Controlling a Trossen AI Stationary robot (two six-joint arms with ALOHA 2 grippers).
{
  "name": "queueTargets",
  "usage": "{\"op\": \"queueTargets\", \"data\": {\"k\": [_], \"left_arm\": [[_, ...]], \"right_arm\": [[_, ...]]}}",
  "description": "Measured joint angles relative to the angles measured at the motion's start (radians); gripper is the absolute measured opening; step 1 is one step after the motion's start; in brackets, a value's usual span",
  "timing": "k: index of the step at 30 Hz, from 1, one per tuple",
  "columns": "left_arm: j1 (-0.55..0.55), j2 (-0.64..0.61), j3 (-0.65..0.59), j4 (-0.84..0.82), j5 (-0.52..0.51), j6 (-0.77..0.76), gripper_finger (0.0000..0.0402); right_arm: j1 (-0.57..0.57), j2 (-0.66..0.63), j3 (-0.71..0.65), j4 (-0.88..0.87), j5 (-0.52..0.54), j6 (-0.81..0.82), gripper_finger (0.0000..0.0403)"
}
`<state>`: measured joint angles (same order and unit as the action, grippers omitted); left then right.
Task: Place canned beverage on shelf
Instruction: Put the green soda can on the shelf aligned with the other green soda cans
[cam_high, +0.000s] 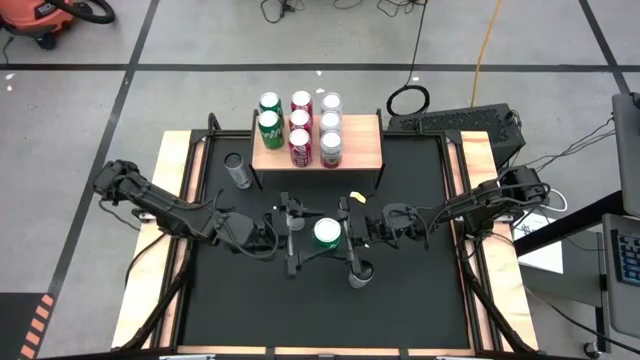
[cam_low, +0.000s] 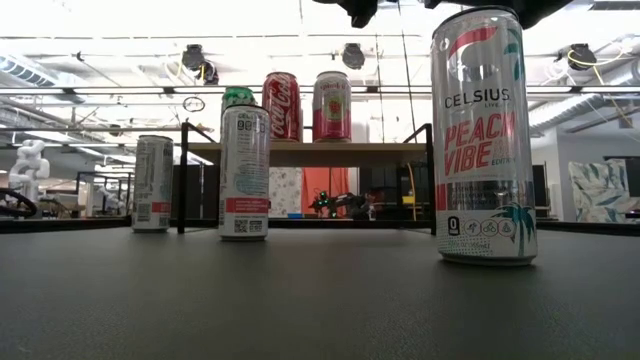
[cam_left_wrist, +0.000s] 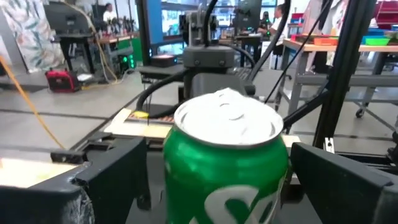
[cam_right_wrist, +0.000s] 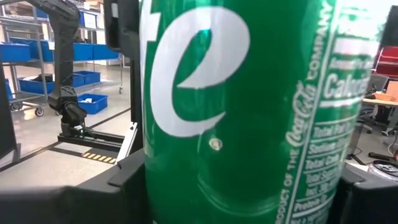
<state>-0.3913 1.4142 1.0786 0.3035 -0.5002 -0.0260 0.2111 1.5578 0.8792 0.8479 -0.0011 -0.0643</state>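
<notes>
A green soda can (cam_high: 327, 232) stands upright in the air over the middle of the black mat (cam_high: 420, 310), above what the low view takes in. My right gripper (cam_high: 346, 235) comes at it from the table's right and is shut on it. From the left, my left gripper (cam_high: 305, 236) is open, one finger (cam_left_wrist: 112, 180) on either side of the can's upper part (cam_left_wrist: 227, 162), with a gap showing on both sides. The wooden shelf (cam_high: 365, 145) stands at the mat's far edge on black legs and carries several cans. My right gripper pinches the green can's round wall (cam_right_wrist: 158, 174) between its two fingers, one on each side of the body. The fingers (cam_right_wrist: 121, 183) lie level and come from the table's right. The can stays upright, top up, lifted clear of the mat.
On the mat stand a Celsius can (cam_low: 485, 135) close below my right gripper, a white can (cam_low: 245, 170) and a silver can (cam_high: 237, 170) left of the shelf. The right part of the shelf's top (cam_high: 362, 135) is bare wood.
</notes>
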Motion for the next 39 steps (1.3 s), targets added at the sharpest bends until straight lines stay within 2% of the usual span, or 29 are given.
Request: {"op": "queueTargets", "data": {"k": [7,17,32,39], "left_arm": [[0.011,0.004,0.000,0.022,0.047,0.009,0.0400],[0.025,0.021,0.000,0.023,0.050,0.014,0.0398],[0.025,0.028,0.000,0.024,0.021,0.018,0.0309],[0.023,0.022,0.000,0.015,0.026,0.029,0.0297]], "right_arm": [[0.000,0.000,0.000,-0.006,0.000,0.000,0.0277],[-0.002,0.000,0.000,-0.007,0.026,0.018,0.0277],[-0.002,0.000,0.000,-0.015,0.038,0.026,0.0277],[-0.002,0.000,0.000,-0.020,0.034,0.031,0.0278]]}}
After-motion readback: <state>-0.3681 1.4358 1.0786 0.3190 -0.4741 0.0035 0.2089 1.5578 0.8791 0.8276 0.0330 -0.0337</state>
